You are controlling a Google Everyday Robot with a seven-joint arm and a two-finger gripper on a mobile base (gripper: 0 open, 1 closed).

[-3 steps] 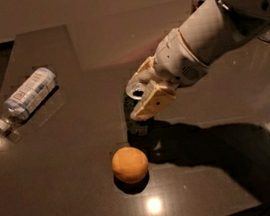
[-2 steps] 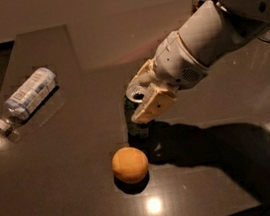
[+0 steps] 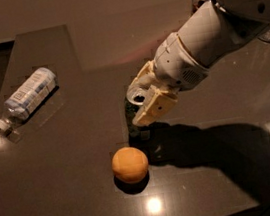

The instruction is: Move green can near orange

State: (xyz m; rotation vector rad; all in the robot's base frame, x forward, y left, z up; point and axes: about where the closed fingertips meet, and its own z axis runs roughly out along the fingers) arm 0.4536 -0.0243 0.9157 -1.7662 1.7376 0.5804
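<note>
The green can [image 3: 131,111] stands upright on the dark table, its silver top showing between the gripper's tan fingers [image 3: 156,106]. My gripper [image 3: 141,98] is opening around the can's upper part, reaching in from the right. The orange [image 3: 130,164] sits on the table just in front of the can, slightly to its left, a short gap away.
A clear plastic water bottle [image 3: 26,98] lies on its side at the left of the table [image 3: 61,191]. The white arm [image 3: 210,38] stretches in from the upper right and casts a shadow over the right of the table. The table's left edge runs near the bottle.
</note>
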